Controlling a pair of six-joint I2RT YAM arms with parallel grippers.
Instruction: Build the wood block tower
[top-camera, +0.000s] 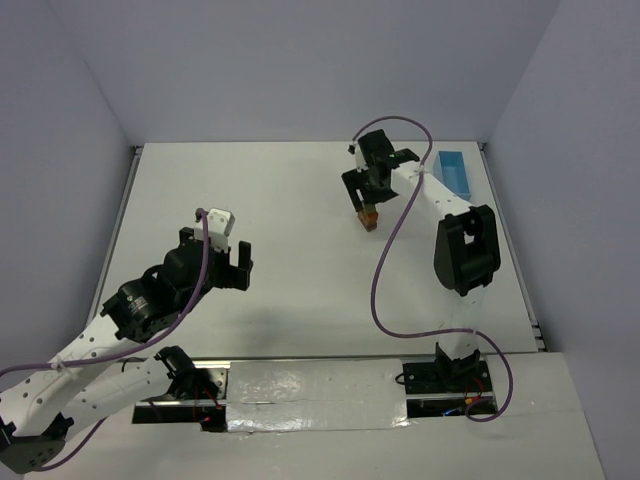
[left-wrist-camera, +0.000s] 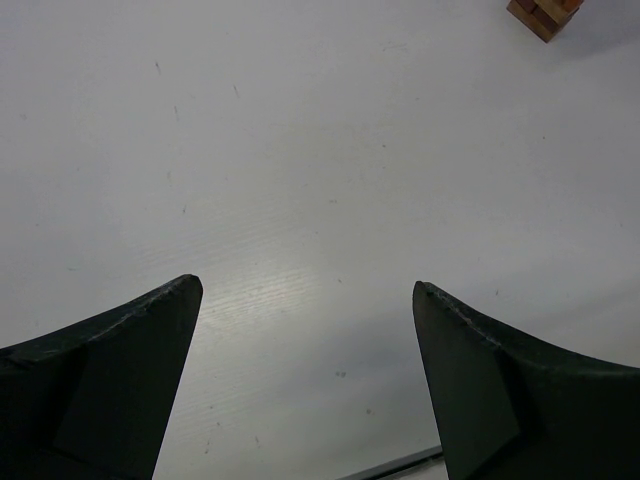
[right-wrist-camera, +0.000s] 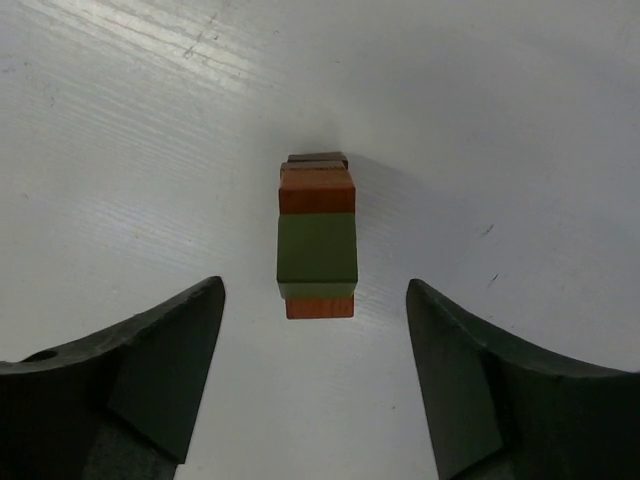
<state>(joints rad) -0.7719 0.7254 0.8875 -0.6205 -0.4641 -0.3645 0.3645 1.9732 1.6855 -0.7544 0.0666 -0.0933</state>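
The wood block tower (top-camera: 368, 218) stands on the white table at the back right, a small stack with an olive green block on top and orange blocks showing beneath it. In the right wrist view the tower (right-wrist-camera: 317, 245) lies just ahead of my right gripper (right-wrist-camera: 315, 288), between the lines of the two fingers and touched by neither. That right gripper (top-camera: 368, 198) hangs open directly over the stack. My left gripper (top-camera: 215, 255) is open over bare table at the left, nothing between its fingers (left-wrist-camera: 120, 350). The tower's corner (left-wrist-camera: 543, 14) shows far off in the left wrist view.
A light blue rectangular tray (top-camera: 455, 172) lies at the back right, close beside the right arm. White walls close in the table on three sides. A purple cable loops from the right arm over the table.
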